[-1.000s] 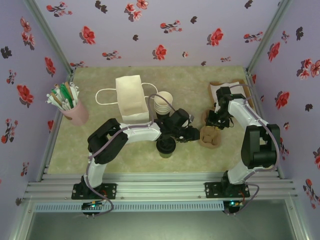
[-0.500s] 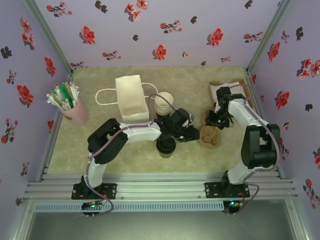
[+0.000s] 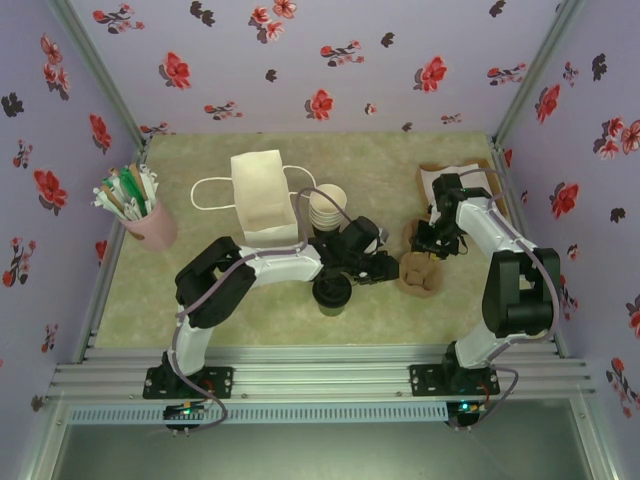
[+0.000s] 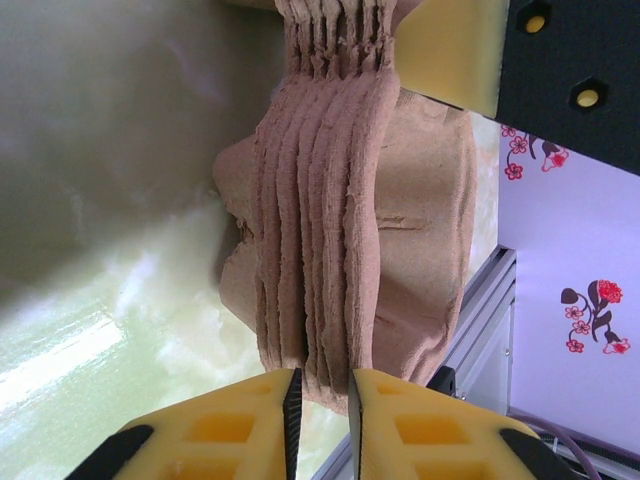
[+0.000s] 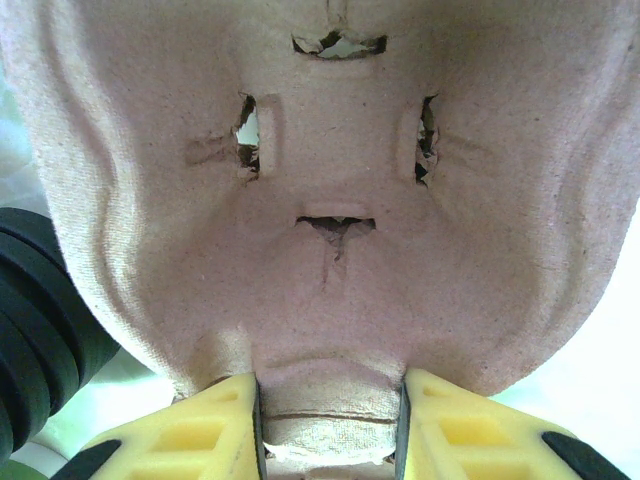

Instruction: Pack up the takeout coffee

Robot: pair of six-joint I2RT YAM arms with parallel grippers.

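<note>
At carrier stack [image 3: 420,272], we're pinching: left gripper [image 4: 320,398] narrow on edge layers, right gripper [image 5: 330,425] clamping rim; nested layers risking lifting together.

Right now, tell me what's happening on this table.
Both claws are on the stack of brown moulded-pulp cup carriers. The left claw pinches its edge, and the right claw grips a tab on its rim. The stack of black lids stands apart, outside the white paper bag, held by neither claw.
</note>
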